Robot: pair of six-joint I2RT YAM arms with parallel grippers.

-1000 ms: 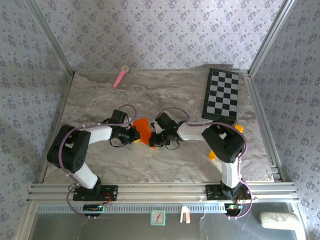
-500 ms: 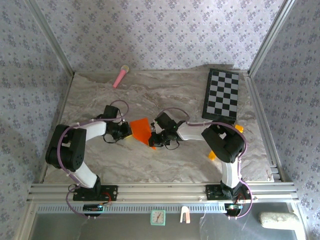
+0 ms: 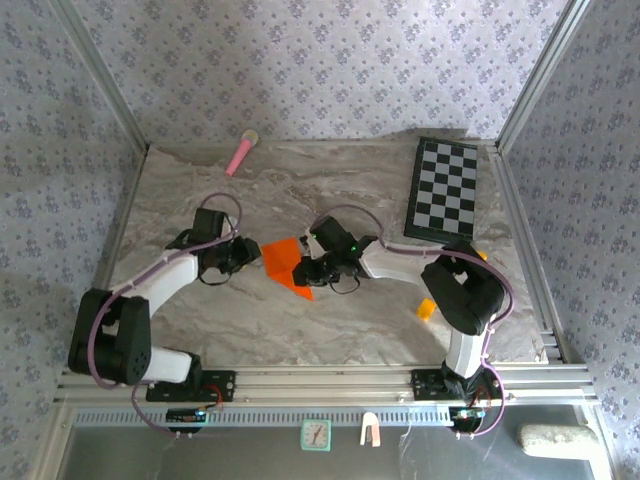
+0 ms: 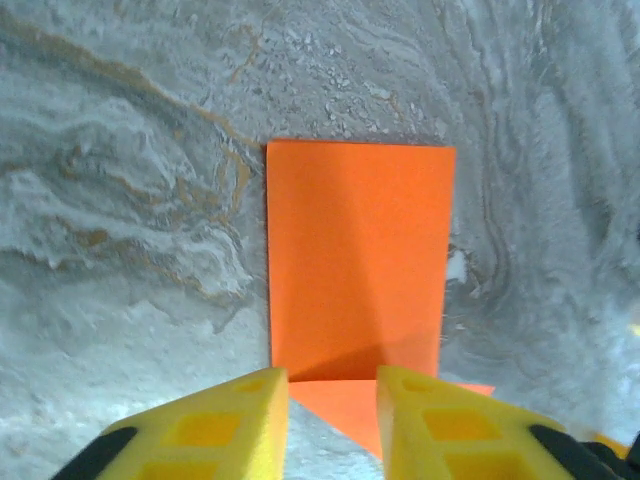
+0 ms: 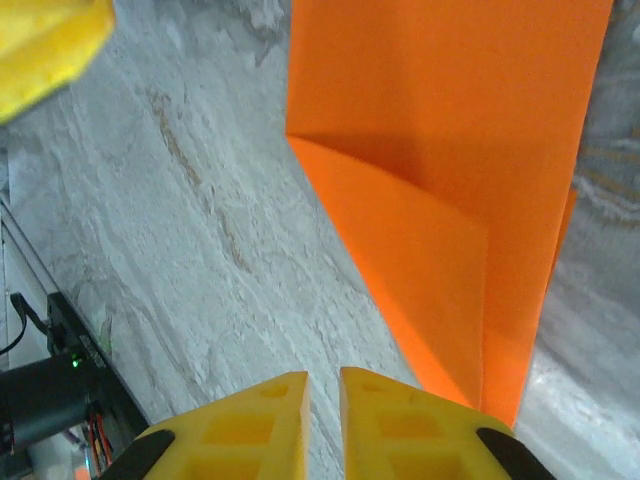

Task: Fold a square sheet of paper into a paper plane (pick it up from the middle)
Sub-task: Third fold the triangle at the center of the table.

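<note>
**Top view.** The orange sheet of paper lies folded on the marbled worktop, between the two hands. It is just ahead of the left hand and touching or almost touching the fingertips of the right hand. A checkerboard lies well beyond the right hand. A pink stick lies far ahead of the left hand, near the back wall. A small yellow-orange block sits beside the right arm.

**Left wrist view.** The left hand has its yellow fingers parted by a clear gap and grips nothing. The orange sheet of paper lies flat as an upright oblong straight ahead of the fingertips. Its near edge and a lower layer show through the gap.

**Right wrist view.** The right hand has its fingers almost together, with only a thin slit between them, and nothing is held. The orange sheet of paper lies ahead and to the right of the fingertips. A slanted flap is folded over its near part.
</note>
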